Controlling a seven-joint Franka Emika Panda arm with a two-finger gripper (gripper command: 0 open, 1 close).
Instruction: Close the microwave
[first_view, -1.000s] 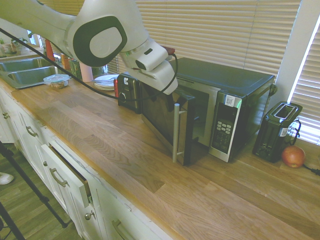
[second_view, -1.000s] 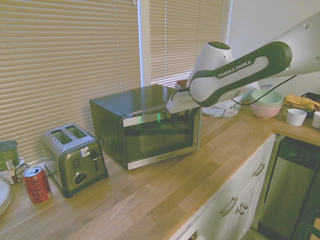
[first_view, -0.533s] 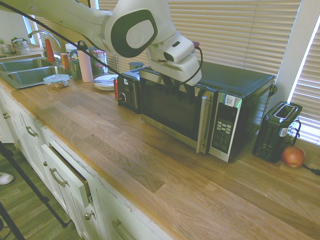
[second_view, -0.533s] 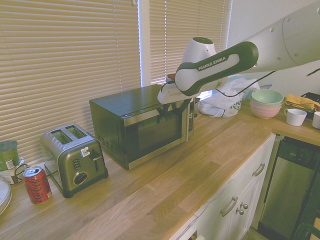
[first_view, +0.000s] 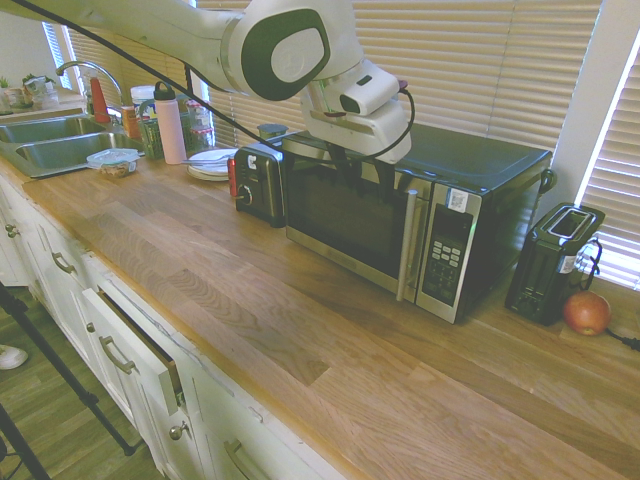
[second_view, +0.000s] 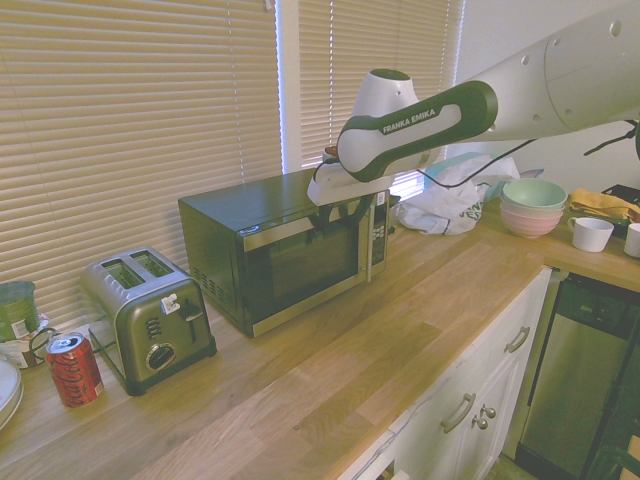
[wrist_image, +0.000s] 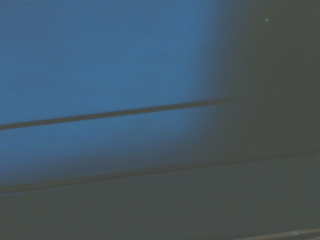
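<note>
From the left in the first exterior view, a steel sink (first_view: 45, 140) is set into the wooden counter (first_view: 250, 300), followed by a lidded tub (first_view: 113, 162), a pink bottle (first_view: 170, 125), a stack of plates (first_view: 212, 162) and a small black appliance (first_view: 258, 182). Next comes the microwave (first_view: 420, 225), standing at the back of the counter against the blinds with its glass door flush to the front, and beyond it a black toaster (first_view: 553, 262) and a red apple (first_view: 587, 312). The gripper (first_view: 360, 178) hangs over the top edge of the door, and its fingers are dark against the dark glass, but I can tell that they are apart, and the wrist view gives only a blurred blue and dark surface crossed by thin lines.
</note>
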